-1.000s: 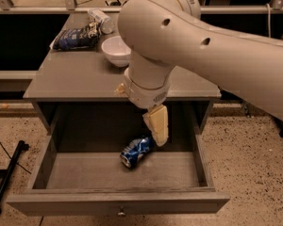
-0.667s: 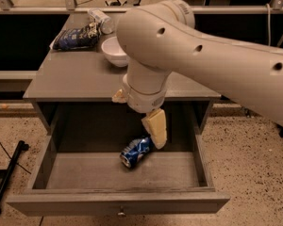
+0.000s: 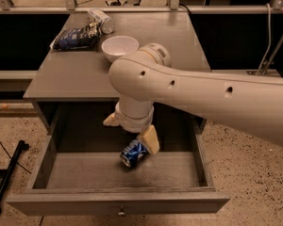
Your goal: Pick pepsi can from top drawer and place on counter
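Speckled floor (image 3: 245, 173) surrounds a matte grey wooden cabinet. Its drawer (image 3: 118, 202) stands open in the lower frame, and the can (image 3: 133, 153), blue, dented and silver-ended, lies on its side on the drawer bottom near centre. Since a second ago the gripper (image 3: 130, 135) has dropped lower. Its tan fingers are spread wide and hold nothing, one just beside the can. The grasp looks close but not made. The counter (image 3: 75, 74) carries a glossy white bowl (image 3: 119, 46) and a crinkled bag (image 3: 75, 36).

White holed arm (image 3: 193, 86), tan end effector (image 3: 131, 131) over drawer (image 3: 85, 173)
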